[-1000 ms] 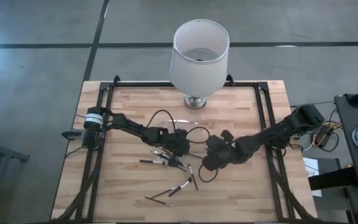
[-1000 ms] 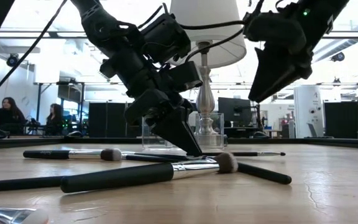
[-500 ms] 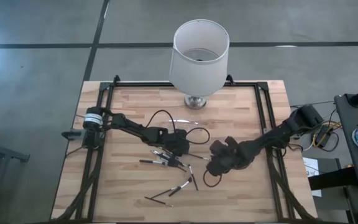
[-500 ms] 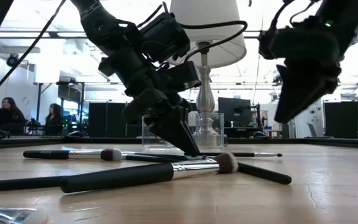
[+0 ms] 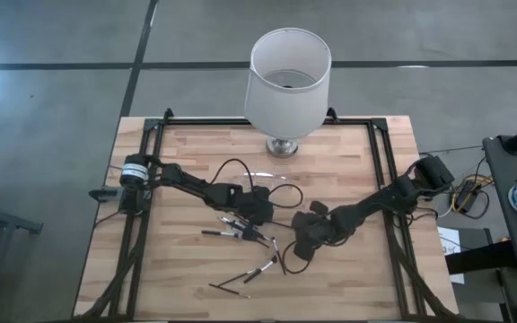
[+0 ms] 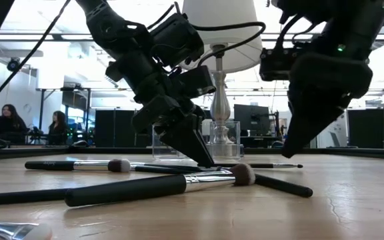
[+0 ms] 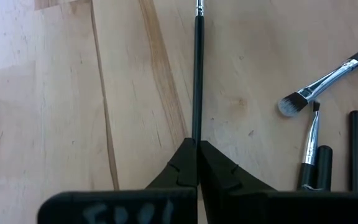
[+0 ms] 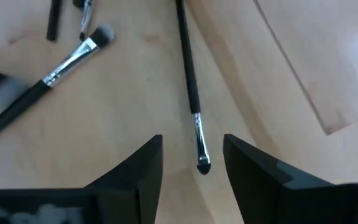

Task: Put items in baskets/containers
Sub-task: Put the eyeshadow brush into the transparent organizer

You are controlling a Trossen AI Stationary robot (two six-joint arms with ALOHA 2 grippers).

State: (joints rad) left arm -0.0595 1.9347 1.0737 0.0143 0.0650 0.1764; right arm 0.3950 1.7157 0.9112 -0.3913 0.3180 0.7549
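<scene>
**One thin brush between two pincers**

Several brushes [image 5: 245, 235] loose on the table [image 5: 178, 269], all on the near side of the lamp [image 5: 287, 81], none in the clear holder [image 6: 233, 140]. Among the nearest of them, well away from the lamp: a thick brush [image 6: 159, 187] with a fluffy head, lying flat.

Just behind that, closer to the lamp: the thin brush [image 7: 197, 68], flat on the wood, the piece in hand.

For a clean pickup:
- Bring the right gripper [image 8: 192, 142] straight down with the metal ferrule centred between its fingers.
- Close on the ferrule or the handle just behind it, not on the bristle tip, which looks likely to slip.
- Lift only once the pinch is firm.
- Keep clear of the neighbouring brushes so as not to roll them.
- Then carry toward the lamp and lower into the holder.

Left gripper [image 7: 197, 142], near side of the lamp: fully closed, tips down at the wood and meeting the handle end of the thin brush. Pinched or merely touched, hard to tell.

Right gripper: part open, empty, straddling the bristle end from above, apparently touching nothing.

Farthest back, the clear holder, hard against the lamp's base.
</scene>
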